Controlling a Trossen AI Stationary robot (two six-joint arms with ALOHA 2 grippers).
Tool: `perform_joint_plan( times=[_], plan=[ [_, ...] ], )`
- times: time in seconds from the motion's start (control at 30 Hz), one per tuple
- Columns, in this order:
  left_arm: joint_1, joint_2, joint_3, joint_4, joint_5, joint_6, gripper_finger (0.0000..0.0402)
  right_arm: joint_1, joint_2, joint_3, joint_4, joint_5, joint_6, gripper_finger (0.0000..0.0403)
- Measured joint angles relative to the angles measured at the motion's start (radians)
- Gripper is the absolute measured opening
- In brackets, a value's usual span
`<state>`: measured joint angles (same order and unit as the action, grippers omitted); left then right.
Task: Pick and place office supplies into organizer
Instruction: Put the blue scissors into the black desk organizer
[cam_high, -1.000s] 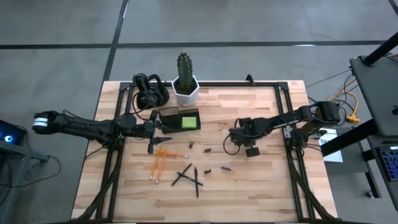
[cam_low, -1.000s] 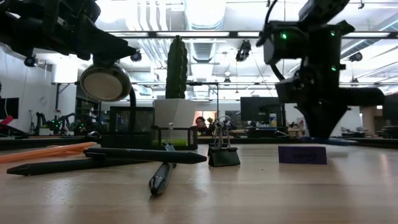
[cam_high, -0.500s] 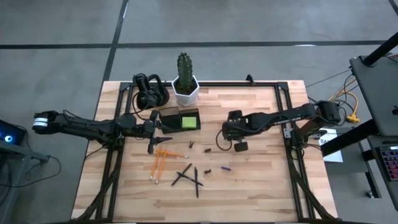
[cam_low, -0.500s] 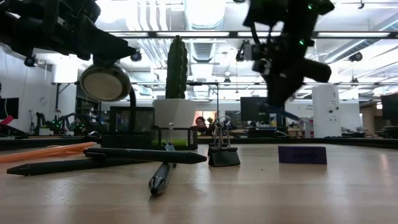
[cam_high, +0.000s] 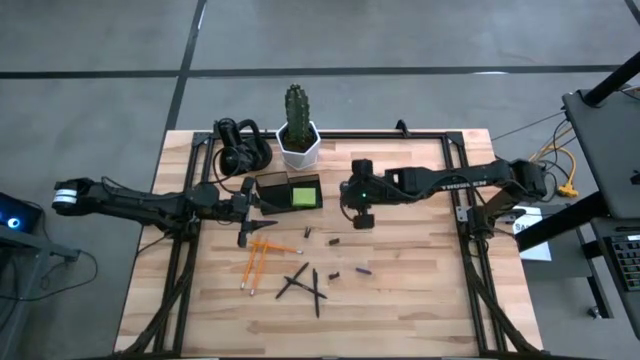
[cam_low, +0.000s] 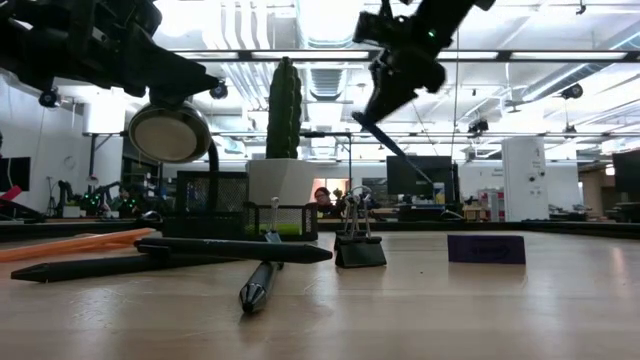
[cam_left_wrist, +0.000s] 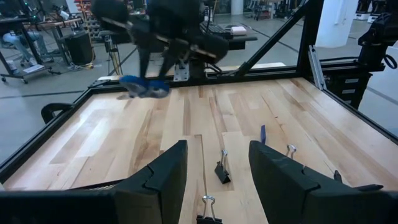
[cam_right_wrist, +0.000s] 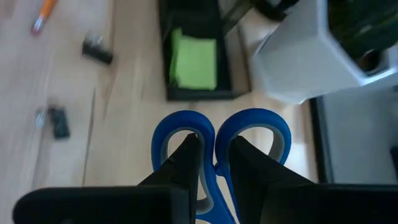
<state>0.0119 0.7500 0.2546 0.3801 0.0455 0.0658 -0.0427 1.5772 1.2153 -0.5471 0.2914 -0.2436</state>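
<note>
Spanning a black frame (cam_high: 330, 134), pale wooden tabletop (cam_high: 420, 290); grey floor (cam_high: 100, 60) around.

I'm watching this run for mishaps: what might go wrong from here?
The right gripper carries the scissors by the blades, handles forward, so they may slip. The cactus pot stands right beside the organizer; a swing could knock it. The sticky pad already fills one compartment.

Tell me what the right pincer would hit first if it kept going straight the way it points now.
Probably the organizer: the right pincer, shut on the blue-handled scissors, aims at it, the white cactus pot just beside. Depth is unclear.
</note>
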Motion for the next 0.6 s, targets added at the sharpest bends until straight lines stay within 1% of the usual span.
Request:
perform_joint_plan(
  times=[0.1,0.3,0.47,0.6],
  plan=[
    [0.000,0.000,0.000,0.000,0.000,0.000,0.0157,-0.001,0.000,0.012,0.058,0.000,-0.003,0.0054],
    [0.000,0.000,0.000,0.000,0.000,0.000,0.0157,0.001,0.000,0.013,0.252,-0.005,0.029,0.0054],
    [0.000,0.000,0.000,0.000,0.000,0.000,0.0157,0.001,0.002,-0.001,0.377,-0.011,0.022,0.0054],
    [0.000,0.000,0.000,0.000,0.000,0.000,0.0157,-0.002,0.002,-0.031,0.510,-0.012,0.008,0.0054]
  ],
)
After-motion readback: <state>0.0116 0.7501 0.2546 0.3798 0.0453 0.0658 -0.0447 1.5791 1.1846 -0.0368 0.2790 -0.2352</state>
